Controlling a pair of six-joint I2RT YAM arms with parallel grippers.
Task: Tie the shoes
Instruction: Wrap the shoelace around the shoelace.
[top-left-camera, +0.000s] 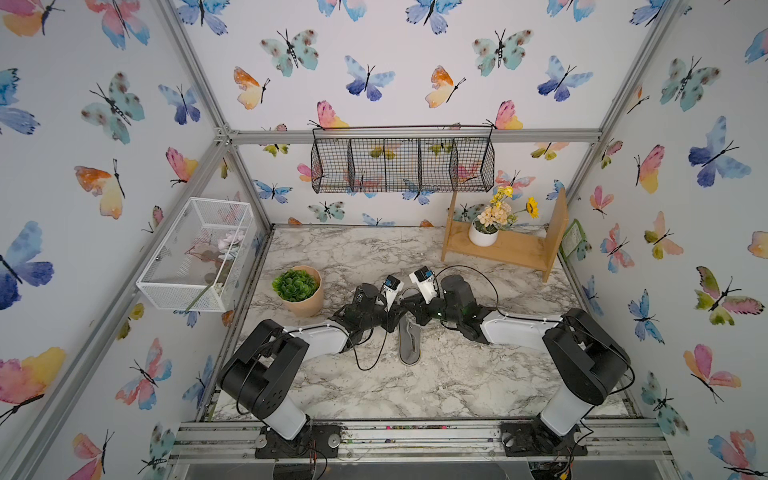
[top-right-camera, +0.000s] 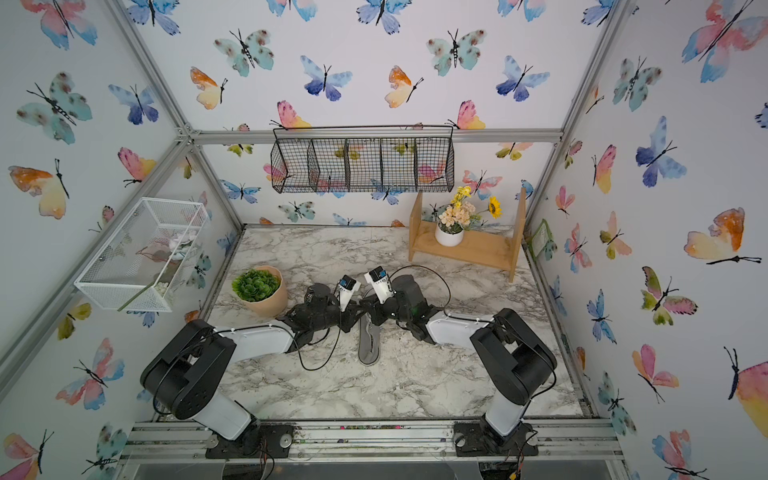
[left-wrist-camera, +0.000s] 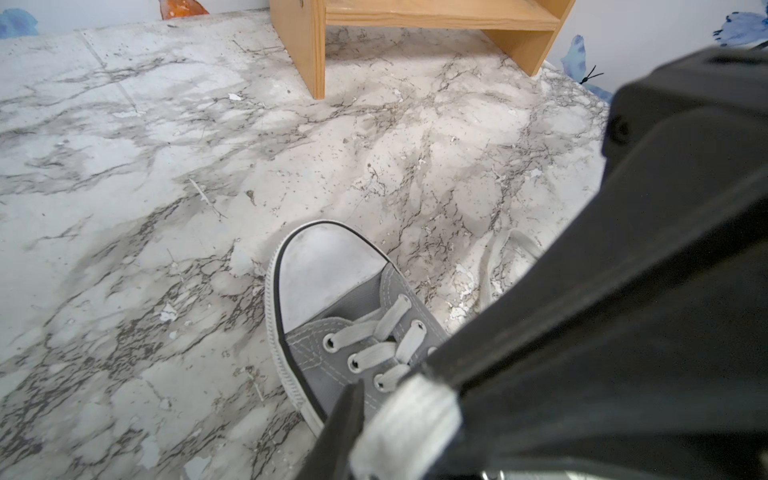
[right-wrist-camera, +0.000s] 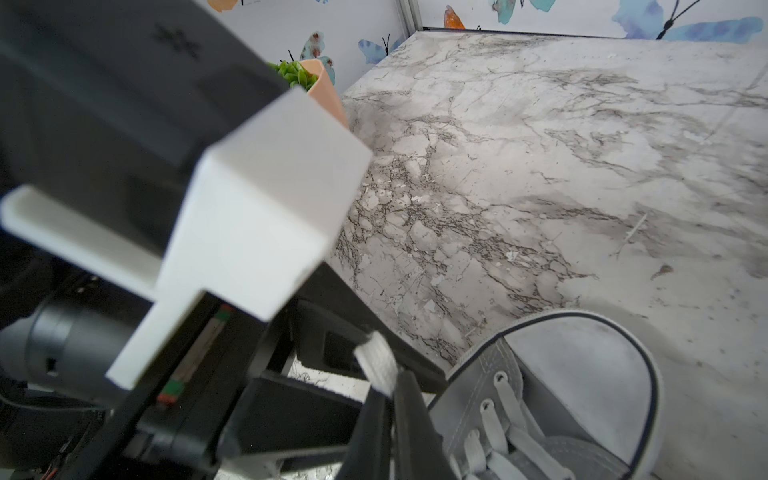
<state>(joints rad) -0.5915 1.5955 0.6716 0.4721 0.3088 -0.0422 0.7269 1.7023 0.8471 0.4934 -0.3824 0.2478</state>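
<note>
The right fingers (right-wrist-camera: 413, 424) pinch a white lace (right-wrist-camera: 376, 365) by the shoe (right-wrist-camera: 582, 365). Lace also lies against the left fingers (left-wrist-camera: 343, 419); whether they grip it I cannot tell.

Grey canvas low-top sneaker (left-wrist-camera: 318, 368) with white laces (left-wrist-camera: 374, 355) and white rubber toe cap (left-wrist-camera: 324, 270); grey-veined white marble-pattern tabletop (left-wrist-camera: 166, 166); pale walls (top-left-camera: 415, 54) printed with multicoloured watercolour butterflies.

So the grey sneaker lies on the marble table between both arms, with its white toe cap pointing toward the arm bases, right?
No. The toe cap points away from the arm bases, toward the far end with the wooden shelf; see the left wrist view. The grey sneaker lies on the marble table between both arms.
</note>
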